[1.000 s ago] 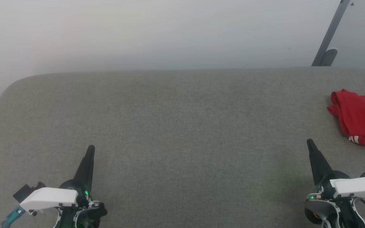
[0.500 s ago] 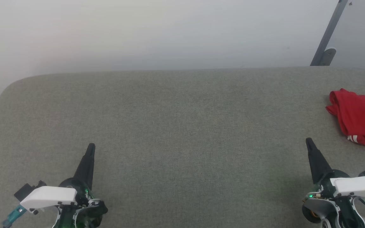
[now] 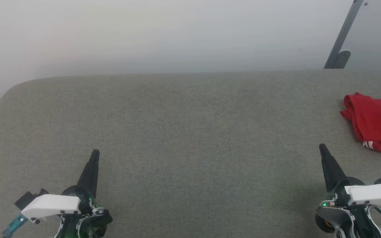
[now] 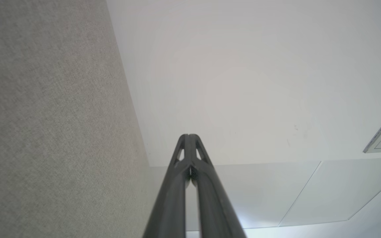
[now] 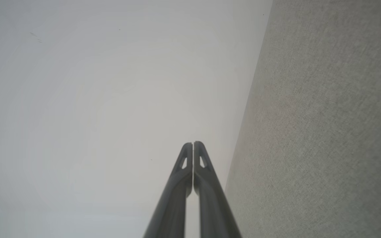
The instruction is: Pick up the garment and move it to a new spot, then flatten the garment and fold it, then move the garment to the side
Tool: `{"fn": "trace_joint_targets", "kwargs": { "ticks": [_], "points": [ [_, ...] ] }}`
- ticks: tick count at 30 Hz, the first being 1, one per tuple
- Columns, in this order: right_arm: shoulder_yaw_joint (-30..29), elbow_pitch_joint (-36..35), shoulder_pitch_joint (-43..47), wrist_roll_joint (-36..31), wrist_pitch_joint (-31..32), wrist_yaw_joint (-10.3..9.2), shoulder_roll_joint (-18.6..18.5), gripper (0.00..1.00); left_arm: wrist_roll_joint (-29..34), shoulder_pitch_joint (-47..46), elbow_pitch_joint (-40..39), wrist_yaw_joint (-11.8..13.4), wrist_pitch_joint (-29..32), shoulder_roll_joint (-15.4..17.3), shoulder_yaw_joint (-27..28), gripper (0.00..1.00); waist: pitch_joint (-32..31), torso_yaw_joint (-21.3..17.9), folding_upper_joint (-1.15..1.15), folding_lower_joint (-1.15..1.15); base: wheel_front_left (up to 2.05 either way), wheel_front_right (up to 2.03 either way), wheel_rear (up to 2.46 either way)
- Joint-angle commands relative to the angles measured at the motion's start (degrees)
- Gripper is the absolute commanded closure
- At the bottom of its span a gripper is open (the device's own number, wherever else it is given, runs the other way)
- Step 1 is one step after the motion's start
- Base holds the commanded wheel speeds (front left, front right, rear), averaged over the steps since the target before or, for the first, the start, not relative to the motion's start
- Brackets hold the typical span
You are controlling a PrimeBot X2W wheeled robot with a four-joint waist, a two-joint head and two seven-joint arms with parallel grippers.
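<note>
On the far right of the grey padded table [image 3: 190,125], found the garment [image 3: 374,122] heaped in a red bundle, partly cut off by the head view's right border, with a scrap of red-and-white striped trim at its near corner. Judged it light, soft and limp: likely to sag and unfold unevenly when lifted, not fragile, unlikely to slide on the felt-like cover. Judged the raised fold at the bundle's upper left, or the striped trim at the near corner, the best places to pinch, low against the table. Noted the right gripper [image 3: 322,147] near the bundle but apart from it; noted the left gripper [image 3: 95,152] well apart, at the lower left. Saw both pairs of fingers pressed together in the wrist views, holding nothing. Marked the table's rounded far-left corner and its far edge against the pale wall [image 3: 177,33]; could not see the right edge beyond the bundle. Found broad open cloth between the grippers, ample for spreading and folding. Noted a grey metal post [image 3: 342,36] behind the far right edge, best avoided on a high lift.
</note>
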Motion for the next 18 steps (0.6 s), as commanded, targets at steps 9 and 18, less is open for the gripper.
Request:
{"fn": "trace_joint_targets", "kwargs": {
  "ticks": [9, 18],
  "points": [
    [0.08, 0.07, -0.34, 0.24, 0.16, 0.02, 0.16, 1.0, 0.04, -0.66, 0.0, -0.16, 0.26, -0.09, 0.28, 1.0, 0.0, 0.0, 0.0, 0.0, 0.0, 0.0, 0.0],
    [0.09, 0.07, -0.34, 0.24, 0.15, 0.03, 0.16, 1.0, 0.11, -0.67, 0.0, -0.16, 0.32, -0.13, 0.35, 1.0, 0.0, 0.0, 0.0, 0.0, 0.0, 0.0, 0.0]
  ]
}}
